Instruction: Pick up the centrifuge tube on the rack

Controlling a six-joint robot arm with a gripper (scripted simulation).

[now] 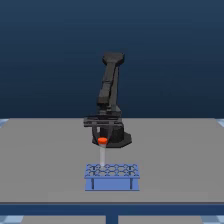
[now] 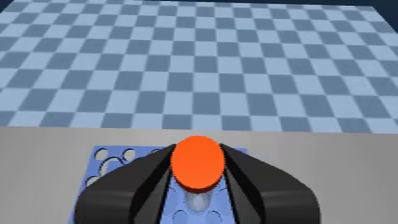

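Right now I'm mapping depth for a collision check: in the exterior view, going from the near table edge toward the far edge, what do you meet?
Table near edge → rack → centrifuge tube, its orange cap between the gripper fingers → arm base → table's far edge.

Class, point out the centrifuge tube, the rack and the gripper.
centrifuge tube (image 1: 102, 141): exterior view, its orange-red cap.
rack (image 1: 111, 183): exterior view, its blue front face.
gripper (image 2: 197, 172): wrist view, between its black fingertips.
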